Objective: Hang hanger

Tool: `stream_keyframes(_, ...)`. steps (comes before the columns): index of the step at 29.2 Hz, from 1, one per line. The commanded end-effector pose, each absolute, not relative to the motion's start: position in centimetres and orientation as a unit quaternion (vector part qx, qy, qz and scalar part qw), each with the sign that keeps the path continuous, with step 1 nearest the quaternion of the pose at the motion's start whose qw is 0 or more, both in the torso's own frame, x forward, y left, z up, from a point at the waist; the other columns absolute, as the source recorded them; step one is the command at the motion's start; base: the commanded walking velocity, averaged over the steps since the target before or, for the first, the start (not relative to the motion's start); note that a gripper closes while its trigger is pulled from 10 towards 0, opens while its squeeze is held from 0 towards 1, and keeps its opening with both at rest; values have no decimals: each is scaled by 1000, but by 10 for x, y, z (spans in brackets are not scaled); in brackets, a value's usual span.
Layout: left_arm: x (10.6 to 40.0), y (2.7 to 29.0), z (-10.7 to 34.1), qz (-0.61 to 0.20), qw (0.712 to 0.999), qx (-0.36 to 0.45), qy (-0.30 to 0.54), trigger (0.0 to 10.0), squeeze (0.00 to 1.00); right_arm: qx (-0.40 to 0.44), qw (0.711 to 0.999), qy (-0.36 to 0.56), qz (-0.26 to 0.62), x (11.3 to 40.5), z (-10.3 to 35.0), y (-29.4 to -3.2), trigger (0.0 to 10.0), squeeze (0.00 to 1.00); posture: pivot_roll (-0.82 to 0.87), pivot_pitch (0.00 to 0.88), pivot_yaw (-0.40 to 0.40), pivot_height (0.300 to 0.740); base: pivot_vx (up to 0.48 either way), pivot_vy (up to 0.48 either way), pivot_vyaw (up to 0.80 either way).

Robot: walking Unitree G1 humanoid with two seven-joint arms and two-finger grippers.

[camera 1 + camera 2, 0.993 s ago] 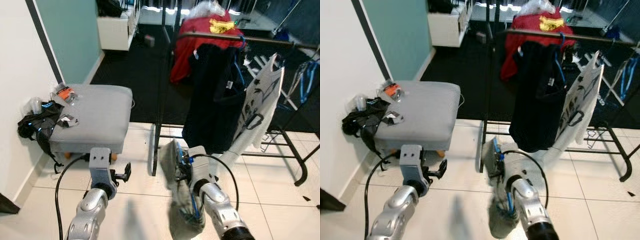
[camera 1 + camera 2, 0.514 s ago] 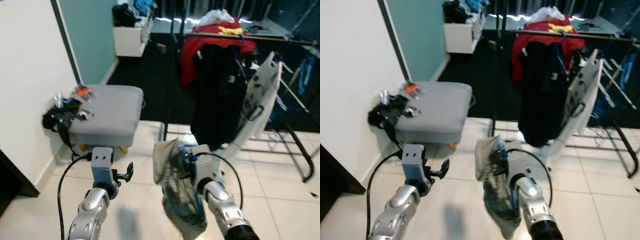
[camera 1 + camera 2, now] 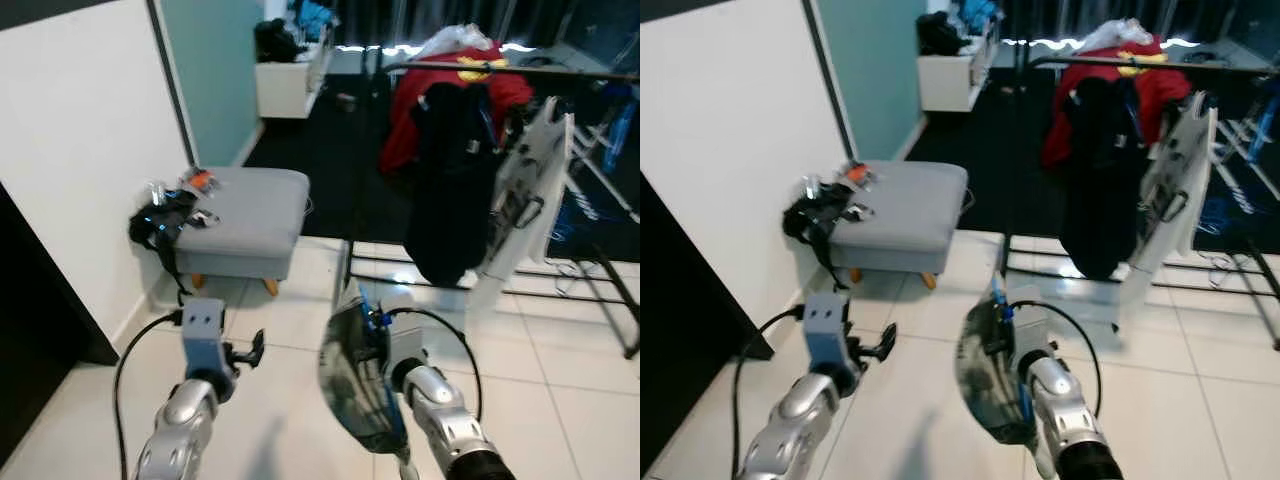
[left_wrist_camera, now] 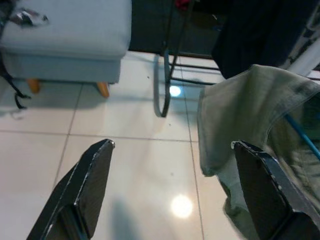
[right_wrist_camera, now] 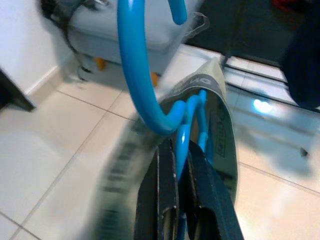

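A blue plastic hanger carries a grey-green garment, and my right gripper is shut on the hanger's neck just below the hook. It is held low over the white tiles, in front of the clothes rack. The rack's dark rail bears a black garment and a white printed one. My left gripper is open and holds nothing, out to the left of the garment at about the same height.
A grey ottoman with small items and a black bag stands left of the rack. A white wall and a dark panel run along the left. Open tile floor lies beneath both arms.
The whole picture has shifted: the camera has drawn back, so the ottoman and rack look farther away. The garment on the hanger has swung and spread in front of my right arm.
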State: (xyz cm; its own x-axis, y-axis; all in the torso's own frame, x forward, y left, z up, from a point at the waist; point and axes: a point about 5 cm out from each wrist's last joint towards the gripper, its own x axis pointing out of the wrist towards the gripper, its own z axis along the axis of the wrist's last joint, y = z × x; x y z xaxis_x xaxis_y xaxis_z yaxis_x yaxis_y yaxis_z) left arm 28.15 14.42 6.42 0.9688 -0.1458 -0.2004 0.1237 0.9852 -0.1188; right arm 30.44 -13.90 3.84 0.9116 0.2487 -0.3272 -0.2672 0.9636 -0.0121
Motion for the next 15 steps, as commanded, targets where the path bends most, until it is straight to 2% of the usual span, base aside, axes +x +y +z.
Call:
stream_keyframes(1,281,151,58,-61,989,-48,123,10000,0,-17,979,151,133,309,43,-133,10000,0,35,0,14,740,0,0,0)
stream_keyframes(15,289,152,54,-54,988,-13,147,10000,0,-13,980,146,135,317,48,-131,10000,0,23,0,9,740,0,0,0)
